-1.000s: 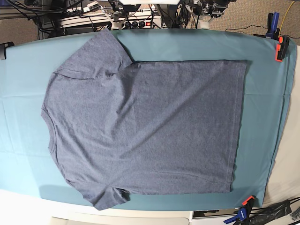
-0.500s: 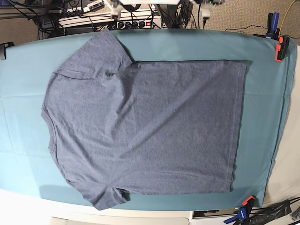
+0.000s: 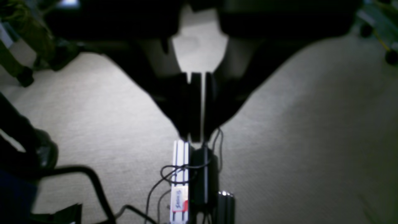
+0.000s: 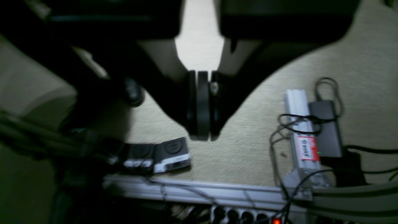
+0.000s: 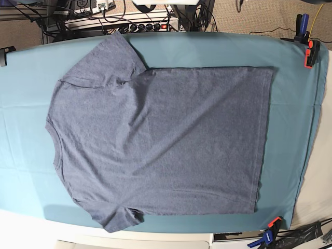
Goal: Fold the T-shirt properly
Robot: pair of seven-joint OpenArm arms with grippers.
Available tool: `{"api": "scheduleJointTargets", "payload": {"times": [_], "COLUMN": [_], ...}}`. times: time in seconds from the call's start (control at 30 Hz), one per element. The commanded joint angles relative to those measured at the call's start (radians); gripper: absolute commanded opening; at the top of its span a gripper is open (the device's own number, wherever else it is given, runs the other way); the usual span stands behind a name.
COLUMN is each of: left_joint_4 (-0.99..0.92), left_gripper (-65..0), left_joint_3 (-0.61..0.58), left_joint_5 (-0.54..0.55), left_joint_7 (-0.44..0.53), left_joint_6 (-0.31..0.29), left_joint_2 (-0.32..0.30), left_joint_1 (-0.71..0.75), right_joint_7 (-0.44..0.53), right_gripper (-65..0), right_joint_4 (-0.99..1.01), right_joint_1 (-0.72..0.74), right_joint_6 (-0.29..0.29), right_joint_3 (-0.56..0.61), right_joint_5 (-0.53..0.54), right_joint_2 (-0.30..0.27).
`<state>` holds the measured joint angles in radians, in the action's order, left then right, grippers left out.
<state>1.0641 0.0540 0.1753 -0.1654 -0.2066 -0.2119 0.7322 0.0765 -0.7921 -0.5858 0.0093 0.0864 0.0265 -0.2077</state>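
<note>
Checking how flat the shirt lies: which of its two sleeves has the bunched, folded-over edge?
The sleeve at the base view's bottom edge: its hem is bunched and partly folded. The other sleeve, at the top, spreads flat on the T-shirt.

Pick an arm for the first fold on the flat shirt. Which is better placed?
Neither clearly. The heathered slate-blue cotton T-shirt lies flat and unfolded, collar toward the base view's left, which is the right arm's side. Both the left claw and right claw are shut over carpet, off the table. Slight lean: right for the sleeve end.

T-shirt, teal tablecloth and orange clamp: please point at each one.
T-shirt (image 5: 166, 140), base view, middle of the body.
Teal tablecloth (image 5: 23, 104), base view, bare part beside the collar.
Orange clamp (image 5: 312, 53), base view, its handle.
</note>
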Motion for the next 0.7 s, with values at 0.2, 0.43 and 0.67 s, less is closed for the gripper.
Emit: {"api": "scheduleJointTargets", "payload": {"times": [0.2,0.43,0.67], "left_joint_4": [0.344,0.708,0.997], "left_gripper": [-65.0,-65.0,-65.0], "left_joint_3": [0.002,0.002,0.002], "left_joint_5": [0.005,0.005,0.002], "left_joint_7": [-0.013,-0.151,-0.337], "left_joint_6": [-0.006,-0.106,-0.108], "left_joint_2": [-0.065,-0.147,-0.199], "left_joint_1": [0.230,0.360,0.385], "right_joint_7": [0.008,0.005,-0.003], "right_gripper": [-63.7,-63.7,-63.7], "right_joint_4": [-0.373,-0.680,-0.818], "right_joint_1": [-0.238,-0.384,-0.420], "right_joint_6": [-0.136,-0.512,-0.707], "right_joint_3": [-0.003,-0.003,-0.038], "right_joint_5": [-0.003,-0.119,-0.225], "right_joint_2": [-0.106,-0.174,-0.188]}}
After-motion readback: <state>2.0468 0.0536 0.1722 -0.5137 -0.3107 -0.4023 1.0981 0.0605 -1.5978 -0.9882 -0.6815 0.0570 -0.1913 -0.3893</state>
